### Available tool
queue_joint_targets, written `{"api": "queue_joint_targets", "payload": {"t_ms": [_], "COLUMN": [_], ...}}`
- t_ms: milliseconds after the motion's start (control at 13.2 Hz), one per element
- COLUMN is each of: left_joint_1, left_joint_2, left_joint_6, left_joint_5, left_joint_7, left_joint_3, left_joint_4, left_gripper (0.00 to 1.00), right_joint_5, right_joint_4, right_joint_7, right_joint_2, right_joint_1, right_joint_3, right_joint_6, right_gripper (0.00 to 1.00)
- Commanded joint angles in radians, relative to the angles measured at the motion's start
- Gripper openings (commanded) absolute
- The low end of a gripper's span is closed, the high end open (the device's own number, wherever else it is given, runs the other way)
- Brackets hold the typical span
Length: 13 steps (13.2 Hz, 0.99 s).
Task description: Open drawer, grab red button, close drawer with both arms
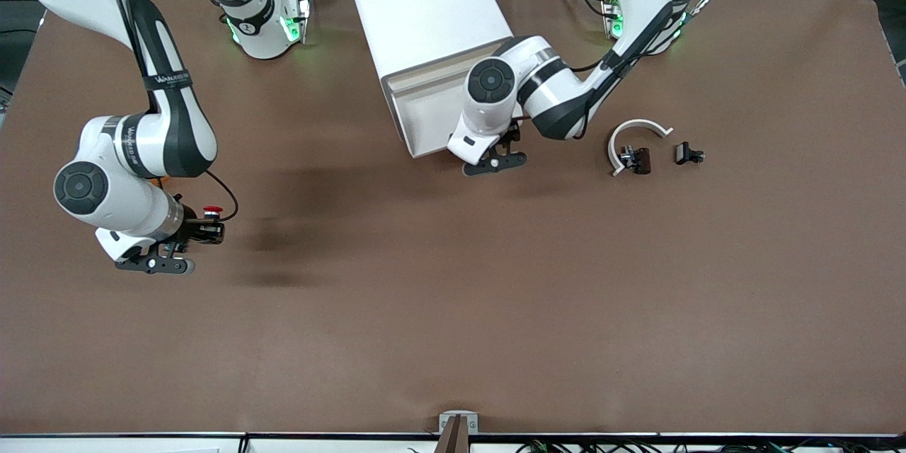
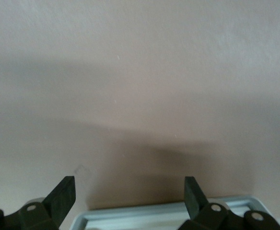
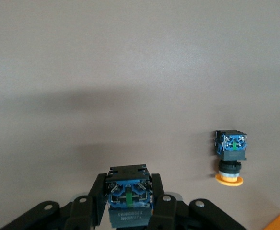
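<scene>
Seen from above: white cabinet (image 1: 425, 35) at the table's (image 1: 453, 333) robot-side edge, drawer (image 1: 432, 117) pulled open. White arc (image 1: 633, 136) and 2 dark parts (image 1: 688, 153) toward the left arm's end. Left gripper (image 2: 129, 194) spread wide, empty, before the cabinet front. Right gripper (image 3: 129, 203) clamped on the red button (image 1: 211, 211), over the right arm's end; orange-capped button (image 3: 231, 155) lying nearby.

You get even, bright overhead light on the brown matte table cover (image 1: 453, 311), with soft arm shadows pooled on it. Green base lamps glow faintly. Both wrist views look dimmer and softer, the left one hazy with broad shadow.
</scene>
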State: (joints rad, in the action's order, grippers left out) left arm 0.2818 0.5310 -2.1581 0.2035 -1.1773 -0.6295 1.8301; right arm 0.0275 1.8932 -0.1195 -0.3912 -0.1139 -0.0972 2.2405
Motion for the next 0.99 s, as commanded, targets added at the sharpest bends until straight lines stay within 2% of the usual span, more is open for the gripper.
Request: {"api": "queue_joint_targets", "payload": {"t_ms": [0,303,531,910], "left_joint_1": [-0.010,-0.006,-0.001,0.037], "left_joint_2": [-0.014,-0.009,0.014,0.024], "left_joint_6": [-0.045,-0.045,-0.045,-0.043], "left_joint_5": [0.005,0.005,0.005,0.005], "left_joint_7": [-0.068,-0.160,-0.254,-0.324], "left_joint_3": [-0.048,-0.116,-0.157,-0.157], "left_joint_4": [0.051,0.074,0.074,0.071], "left_gripper": [1.00,1.00,1.00,1.00], "right_joint_5": [0.023,0.023,0.023,0.023], "right_joint_4": [0.059,0.133,0.133,0.129], "right_joint_7": [0.004,0.004,0.004,0.009], "right_joint_2": [-0.029,-0.080,-0.104,-0.118], "right_joint_1": [0.049,0.074,0.080,0.098], "right_joint_3": [0.019,0.019,0.019,0.020], "right_joint_6": [0.126,0.303,0.307,0.311], "right_gripper": [0.33,0.33,0.33,0.36]}}
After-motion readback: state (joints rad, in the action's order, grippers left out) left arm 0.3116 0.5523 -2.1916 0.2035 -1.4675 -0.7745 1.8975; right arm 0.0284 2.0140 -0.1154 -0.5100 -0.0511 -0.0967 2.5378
